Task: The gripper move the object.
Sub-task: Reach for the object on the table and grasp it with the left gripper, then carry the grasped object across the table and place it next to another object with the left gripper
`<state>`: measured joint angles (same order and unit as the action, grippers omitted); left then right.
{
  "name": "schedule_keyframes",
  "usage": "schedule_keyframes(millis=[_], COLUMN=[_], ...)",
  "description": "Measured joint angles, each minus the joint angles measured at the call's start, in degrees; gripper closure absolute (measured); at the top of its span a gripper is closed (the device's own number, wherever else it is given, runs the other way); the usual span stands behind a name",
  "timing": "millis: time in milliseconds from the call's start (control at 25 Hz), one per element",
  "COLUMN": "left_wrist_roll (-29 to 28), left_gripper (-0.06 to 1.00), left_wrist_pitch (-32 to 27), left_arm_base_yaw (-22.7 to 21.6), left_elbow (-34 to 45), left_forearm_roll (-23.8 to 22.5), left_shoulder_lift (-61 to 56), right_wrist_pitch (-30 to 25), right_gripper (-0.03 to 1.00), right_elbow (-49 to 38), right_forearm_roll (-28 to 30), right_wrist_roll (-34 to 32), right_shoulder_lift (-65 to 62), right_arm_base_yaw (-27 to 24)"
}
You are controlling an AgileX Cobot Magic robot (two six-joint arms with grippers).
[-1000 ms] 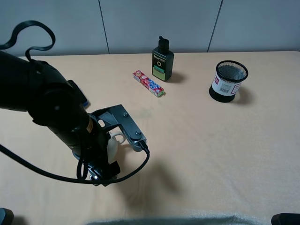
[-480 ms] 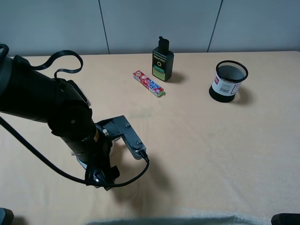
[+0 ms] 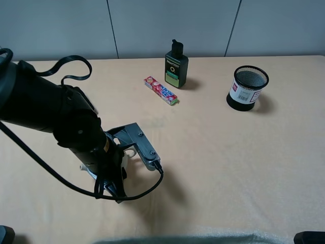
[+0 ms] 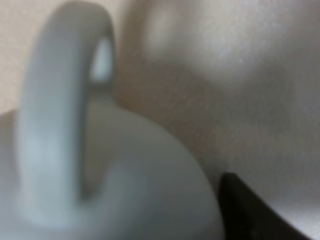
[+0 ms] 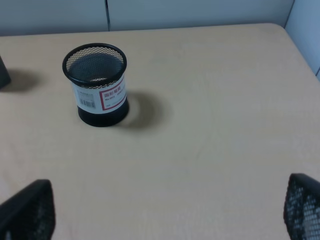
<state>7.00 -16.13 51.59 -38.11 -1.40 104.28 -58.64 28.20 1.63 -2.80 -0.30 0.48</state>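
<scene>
The cream-white teapot point(image 3: 123, 156) sits on the tan table at the front left, mostly hidden under my left arm. My left gripper point(image 3: 109, 178) points down over it, beside the grey module point(image 3: 142, 145). In the left wrist view the teapot point(image 4: 130, 180) fills the lower left of the picture, blurred, with its loop handle point(image 4: 52, 125) at the left. One black fingertip point(image 4: 250, 210) lies against its round body; the other is hidden behind the pot. The jaws stand narrow on it. My right gripper point(image 5: 162, 215) hangs open over bare table with nothing between its fingers.
A dark green bottle point(image 3: 176, 66) stands at the back centre, with a red candy pack point(image 3: 160, 90) lying to its left. A black mesh cup point(image 3: 247, 87) point(image 5: 97, 85) stands at the back right. A looping black cable point(image 3: 71, 66) rises from the left arm.
The left arm came down over the teapot and its jaws closed in on it. In the last half second the grey module shifted down. The other things stayed put.
</scene>
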Motion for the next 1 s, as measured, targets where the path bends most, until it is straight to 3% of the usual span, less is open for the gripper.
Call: schedule_keyframes(millis=[120,720,1000], left_wrist_roll=[0.0,0.0,0.0], left_gripper=[0.65,0.66,0.69], left_wrist_pitch=[0.4,0.3,-6.5], left_arm_base_yaw=[0.0,0.0,0.0], left_elbow=[0.0,-0.1,-2.4], left_forearm_roll=[0.5,0.7,1.4], left_shoulder_lift=[0.0,-0.2,-1.3], right_wrist_pitch=[0.0,0.1,0.1], right_gripper=[0.27,0.27,0.27], right_elbow=[0.0,0.0,0.0], right_forearm_roll=[0.0,0.0,0.0], right_wrist_roll=[0.0,0.0,0.0], right_shoulder_lift=[0.0,0.0,0.0], right_arm_base_yaw=[0.0,0.0,0.0])
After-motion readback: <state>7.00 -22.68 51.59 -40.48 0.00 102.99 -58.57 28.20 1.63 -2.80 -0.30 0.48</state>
